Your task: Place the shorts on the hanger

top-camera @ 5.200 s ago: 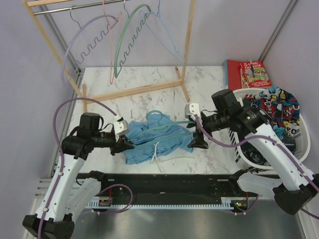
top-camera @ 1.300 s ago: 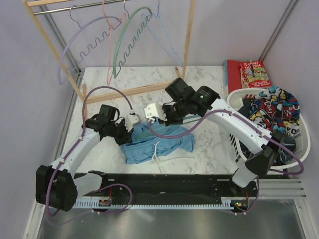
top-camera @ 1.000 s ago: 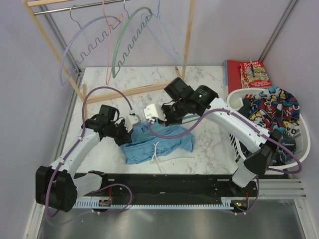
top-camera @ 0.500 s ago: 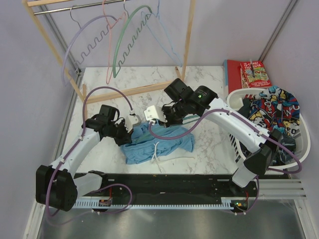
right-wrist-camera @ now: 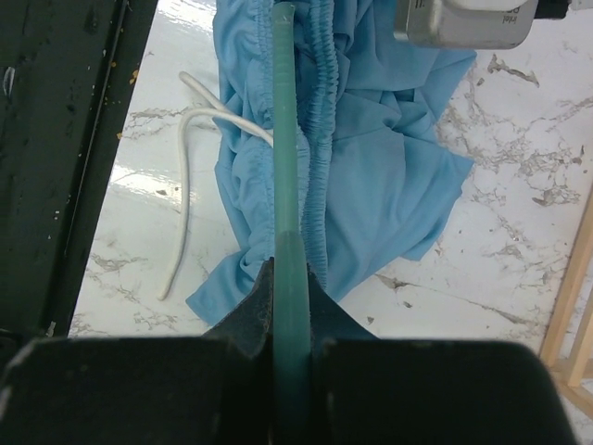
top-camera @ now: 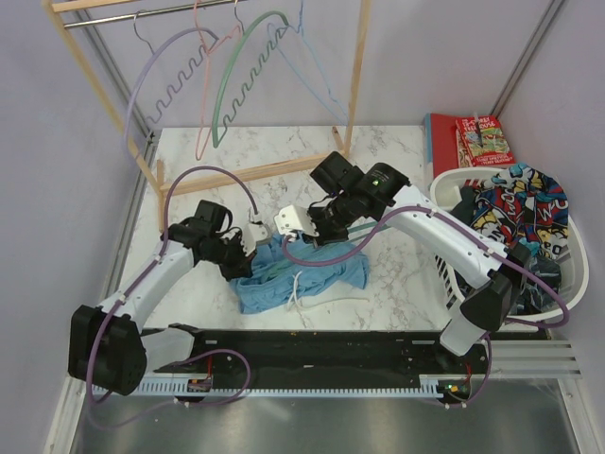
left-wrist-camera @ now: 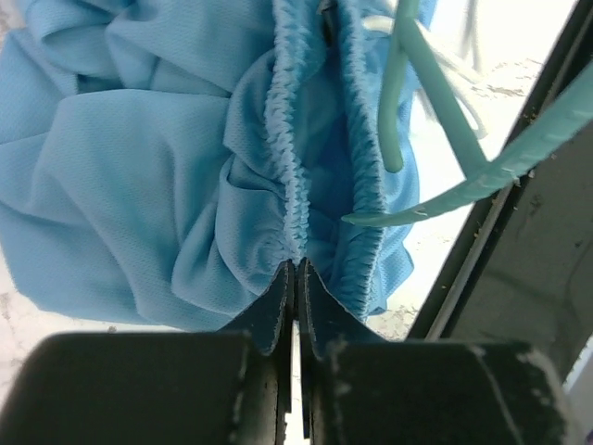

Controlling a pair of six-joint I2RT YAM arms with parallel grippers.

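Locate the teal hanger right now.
In the right wrist view, the hanger is clamped in the right gripper, its arm lying along the waistband of the shorts, near the table's middle.

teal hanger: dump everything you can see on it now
The hanger is teal, smooth, thick plastic. The right gripper has its jaws shut on one arm, which runs straight away from that wrist camera along the gathered waistband of the light-blue shorts, fabric on both sides. The left wrist view shows curved teal sections beside the elastic waist. From above it is mostly hidden by the right arm.
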